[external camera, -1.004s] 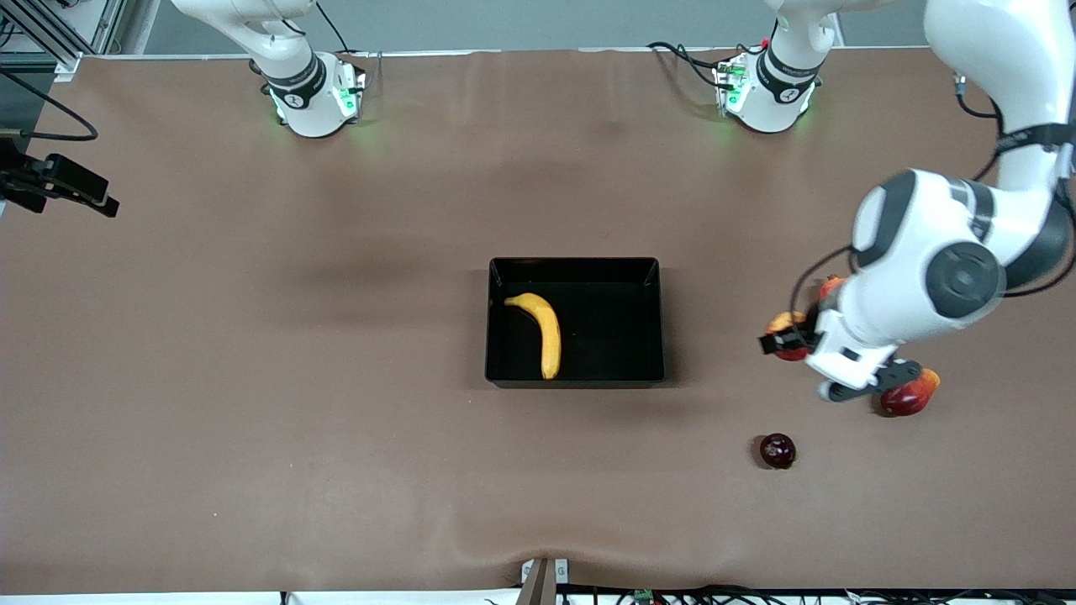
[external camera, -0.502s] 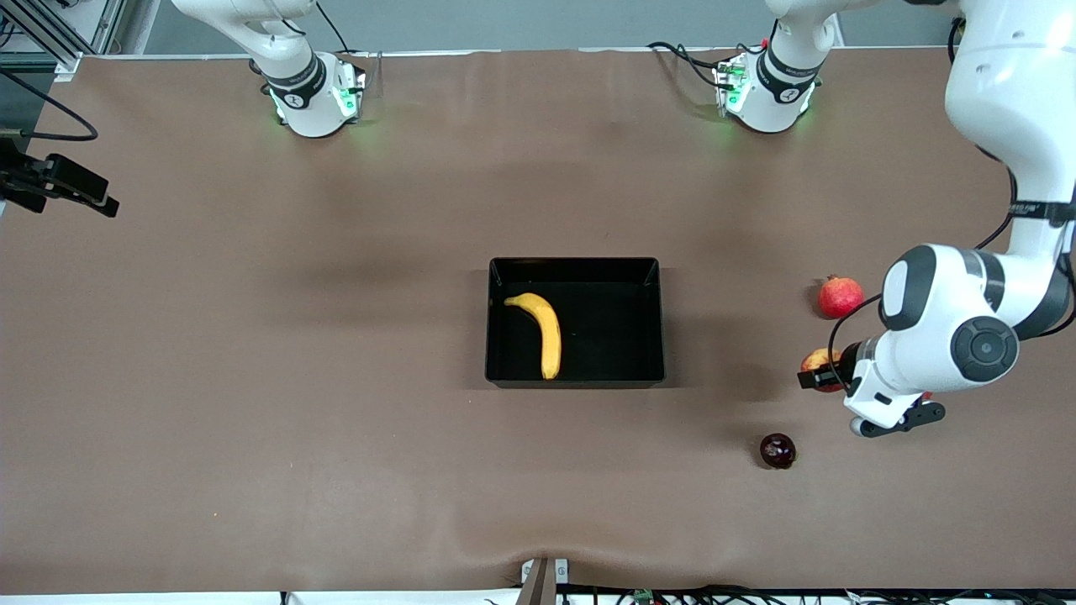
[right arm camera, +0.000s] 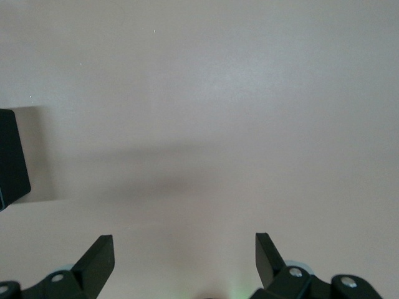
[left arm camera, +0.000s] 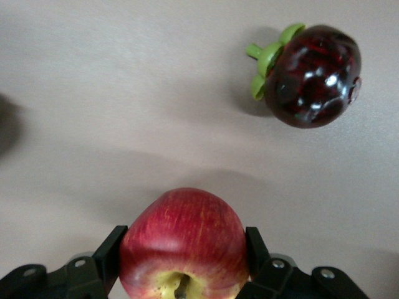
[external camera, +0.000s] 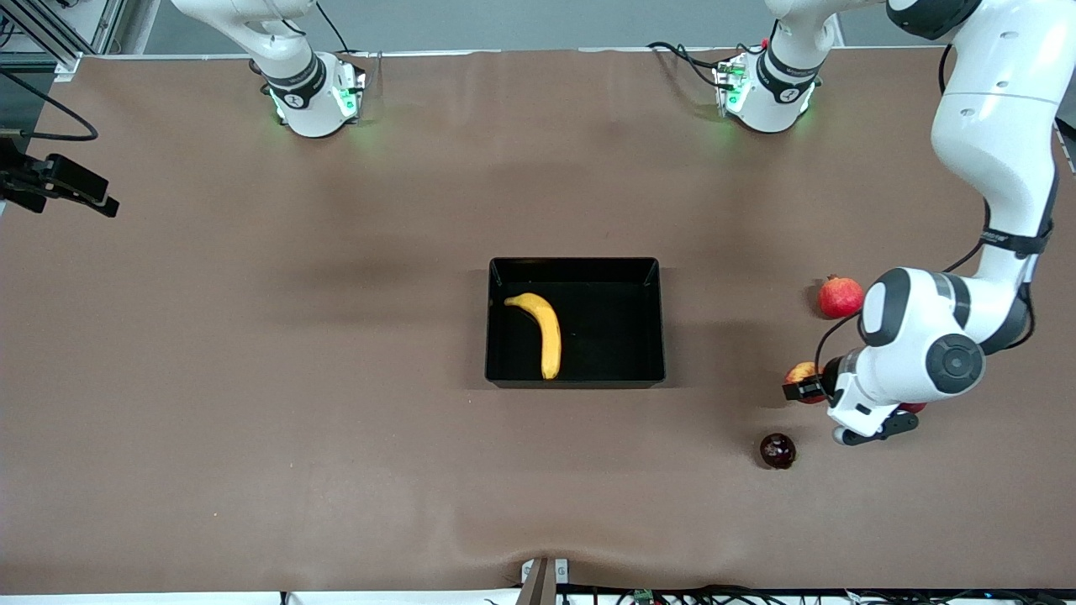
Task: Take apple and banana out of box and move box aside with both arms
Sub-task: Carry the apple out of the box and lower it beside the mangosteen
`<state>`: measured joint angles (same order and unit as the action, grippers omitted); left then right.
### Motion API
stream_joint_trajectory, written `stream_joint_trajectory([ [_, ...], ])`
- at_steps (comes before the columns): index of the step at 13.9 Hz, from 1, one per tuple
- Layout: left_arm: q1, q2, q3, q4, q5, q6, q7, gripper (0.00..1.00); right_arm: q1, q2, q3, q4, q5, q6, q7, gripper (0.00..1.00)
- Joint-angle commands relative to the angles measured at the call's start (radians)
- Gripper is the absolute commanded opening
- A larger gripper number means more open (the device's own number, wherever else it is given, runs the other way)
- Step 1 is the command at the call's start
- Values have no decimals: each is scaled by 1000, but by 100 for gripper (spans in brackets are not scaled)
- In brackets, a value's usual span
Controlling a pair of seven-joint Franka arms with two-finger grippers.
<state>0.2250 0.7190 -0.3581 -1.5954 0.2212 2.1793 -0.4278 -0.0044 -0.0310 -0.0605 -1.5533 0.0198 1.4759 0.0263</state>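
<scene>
The black box [external camera: 643, 323] sits mid-table with the yellow banana [external camera: 546, 332] lying inside it. My left gripper [external camera: 799, 385] is low over the table toward the left arm's end, shut on the red-and-yellow apple [external camera: 803, 371]. In the left wrist view the apple [left arm camera: 184, 230] fills the gap between the two black fingers [left arm camera: 109, 255] of the gripper [left arm camera: 185, 246]. My right gripper [right arm camera: 184, 246] is open and empty over bare table; it is at the left edge of the front view, where the right arm waits.
A dark purple round fruit [external camera: 777, 451] [left arm camera: 312, 75] lies nearer the front camera than the apple. A red pomegranate [external camera: 841, 296] lies farther from it. Another red fruit [external camera: 912, 407] shows partly under the left wrist. A black corner [right arm camera: 9, 156] shows in the right wrist view.
The left arm has come down with the apple held, moving toward the front camera. The pomegranate it hid now shows. The banana and box have not moved.
</scene>
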Motion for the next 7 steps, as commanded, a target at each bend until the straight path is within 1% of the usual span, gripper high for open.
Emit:
stream_joint_trajectory([
  [1,7,-12,-5,-92,10,86,-29,0,-8,8,4,19,0,-8,-12,100],
  [6,-19,-18,-5,-139,17,88,-103,0,-8,8,4,19,0,-8,-12,100],
  [7,-19,-18,-5,-147,17,88,-101,5,-8,8,4,19,0,-8,-12,100],
])
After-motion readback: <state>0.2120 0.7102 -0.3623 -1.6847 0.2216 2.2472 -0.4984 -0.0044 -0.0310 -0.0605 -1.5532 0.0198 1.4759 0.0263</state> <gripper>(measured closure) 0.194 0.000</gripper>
